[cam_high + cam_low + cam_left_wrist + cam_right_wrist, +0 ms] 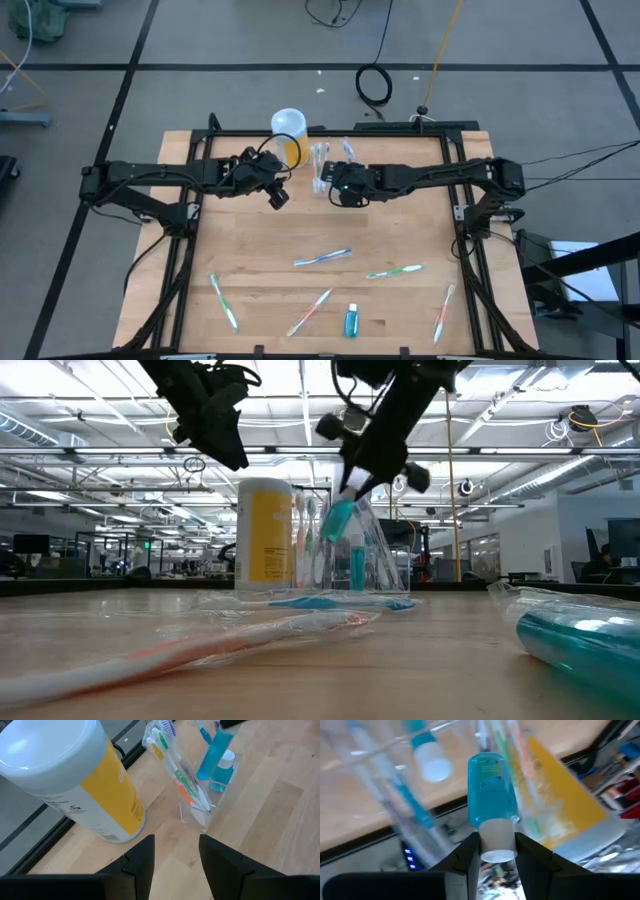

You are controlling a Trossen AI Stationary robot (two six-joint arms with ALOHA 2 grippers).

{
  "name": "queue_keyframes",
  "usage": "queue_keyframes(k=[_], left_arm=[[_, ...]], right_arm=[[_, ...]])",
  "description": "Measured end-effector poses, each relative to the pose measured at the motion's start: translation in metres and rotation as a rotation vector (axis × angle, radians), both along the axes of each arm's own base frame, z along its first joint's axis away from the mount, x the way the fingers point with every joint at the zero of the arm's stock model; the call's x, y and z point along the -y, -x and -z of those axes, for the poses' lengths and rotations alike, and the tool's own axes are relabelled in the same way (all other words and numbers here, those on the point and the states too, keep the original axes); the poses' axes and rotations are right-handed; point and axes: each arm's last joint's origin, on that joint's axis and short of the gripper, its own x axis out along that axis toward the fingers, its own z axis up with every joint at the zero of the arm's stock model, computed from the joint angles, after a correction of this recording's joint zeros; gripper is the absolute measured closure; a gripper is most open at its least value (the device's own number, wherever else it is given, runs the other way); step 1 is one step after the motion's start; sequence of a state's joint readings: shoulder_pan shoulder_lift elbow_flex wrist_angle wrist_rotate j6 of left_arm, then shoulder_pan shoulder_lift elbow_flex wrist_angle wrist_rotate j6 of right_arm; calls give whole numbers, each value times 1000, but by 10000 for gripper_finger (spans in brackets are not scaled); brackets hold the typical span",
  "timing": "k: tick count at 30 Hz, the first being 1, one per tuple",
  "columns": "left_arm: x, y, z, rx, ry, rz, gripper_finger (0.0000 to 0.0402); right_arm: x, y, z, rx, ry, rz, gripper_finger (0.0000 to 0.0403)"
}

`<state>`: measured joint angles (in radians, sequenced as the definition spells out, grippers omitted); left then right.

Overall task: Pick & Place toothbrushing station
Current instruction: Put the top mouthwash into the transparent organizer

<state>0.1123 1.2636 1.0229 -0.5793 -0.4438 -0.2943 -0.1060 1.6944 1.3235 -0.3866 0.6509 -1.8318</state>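
Gripping a blue bottle [491, 785], right gripper [496, 851] jaws above wooden table [400, 320]; left gripper [175, 854] jaws apart, empty.

Small print shows on the yellow canister [90, 785] and blue bottle [492, 790], none legible.

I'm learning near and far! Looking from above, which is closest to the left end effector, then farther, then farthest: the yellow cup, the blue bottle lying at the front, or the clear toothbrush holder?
From the left end effector:
1. Yellow cup, right behind it.
2. Clear toothbrush holder, toward the right arm.
3. Blue bottle, far off at the table's front edge.
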Motion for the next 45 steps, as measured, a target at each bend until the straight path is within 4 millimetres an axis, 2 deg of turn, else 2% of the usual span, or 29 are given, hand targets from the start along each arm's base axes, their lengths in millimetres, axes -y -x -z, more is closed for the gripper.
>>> queue_keyframes(k=[4, 11, 27, 38, 45], left_arm=[[0, 0, 0, -1, -2, 2, 240], [0, 0, 0, -2, -2, 2, 240], [0, 0, 0, -3, -2, 3, 240], [1, 0, 0, -2, -2, 4, 240], [0, 0, 0, -2, -2, 3, 240]], right_arm=[[3, -12, 10, -35, 56, -53, 307], [4, -13, 21, -95, 54, -65, 307], [4, -1, -2, -17, 108, 56, 307], [3, 11, 6, -119, 74, 110, 307], [3, 11, 7, -126, 72, 109, 307]])
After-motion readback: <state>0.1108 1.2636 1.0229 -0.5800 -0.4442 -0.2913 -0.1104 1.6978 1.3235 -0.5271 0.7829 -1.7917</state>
